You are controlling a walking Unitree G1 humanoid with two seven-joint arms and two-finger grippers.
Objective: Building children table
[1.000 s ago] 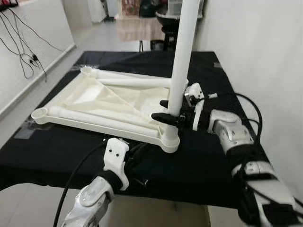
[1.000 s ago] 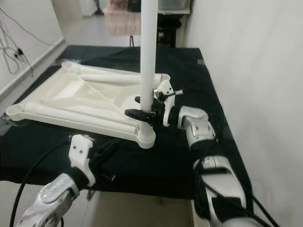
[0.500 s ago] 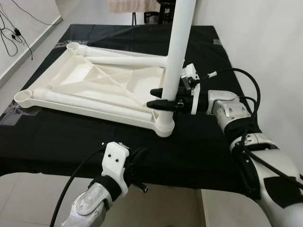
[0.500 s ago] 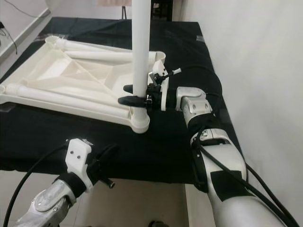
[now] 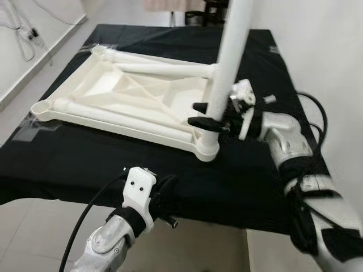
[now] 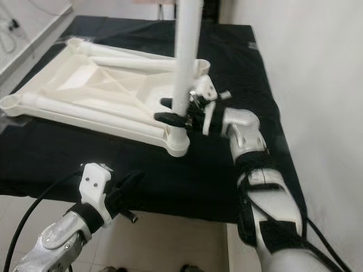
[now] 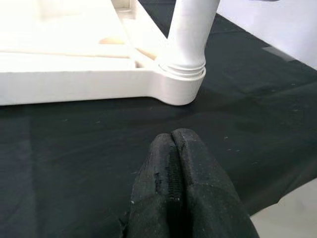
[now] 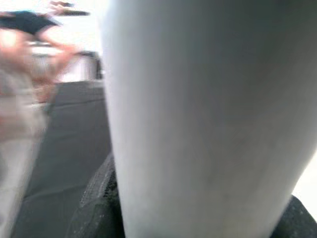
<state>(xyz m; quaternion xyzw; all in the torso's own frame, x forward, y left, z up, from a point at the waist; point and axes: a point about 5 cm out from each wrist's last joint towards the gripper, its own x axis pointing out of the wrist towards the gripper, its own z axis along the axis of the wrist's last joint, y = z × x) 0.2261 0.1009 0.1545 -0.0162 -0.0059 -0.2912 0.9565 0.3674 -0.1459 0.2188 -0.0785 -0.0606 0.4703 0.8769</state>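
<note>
While the right gripper (image 5: 205, 115) stays clamped on the upright white leg (image 5: 231, 62), the left gripper (image 7: 173, 168) remains closed, low at the tabletop (image 5: 85, 164) edge.

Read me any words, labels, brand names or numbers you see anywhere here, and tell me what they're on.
None can be read.
The white table top, its leg and the black cloth are plain.
The right gripper, shut on the leg, and the left gripper show no lettering.
</note>
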